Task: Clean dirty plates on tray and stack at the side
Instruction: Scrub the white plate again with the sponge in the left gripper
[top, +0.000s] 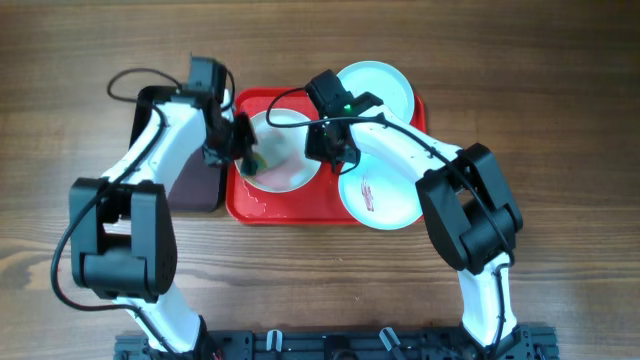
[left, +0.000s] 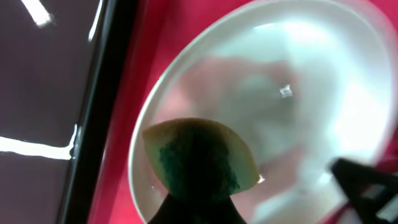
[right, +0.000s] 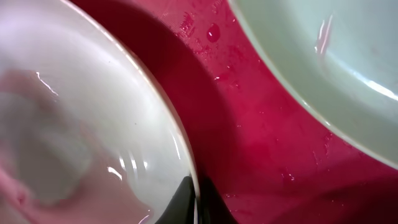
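Observation:
The white plate (top: 285, 165) lies in the red tray (top: 245, 205), with pinkish smears on its inside (left: 261, 118). My left gripper (top: 243, 152) is shut on a yellow-green sponge (left: 199, 158) that presses on the plate's left part. My right gripper (right: 196, 202) is shut on the white plate's right rim (right: 177, 134); it also shows in the overhead view (top: 327, 150). One turquoise plate (top: 385, 85) sits at the tray's back right. A second turquoise plate (top: 385, 200) with a red smear overlaps the tray's front right corner.
A narrow black tray (top: 195, 185) stands against the red tray's left side, under my left arm; it also shows in the left wrist view (left: 43, 93). Water drops lie on the red tray floor (right: 261, 124) beside a turquoise plate (right: 329, 56). Wooden table all around.

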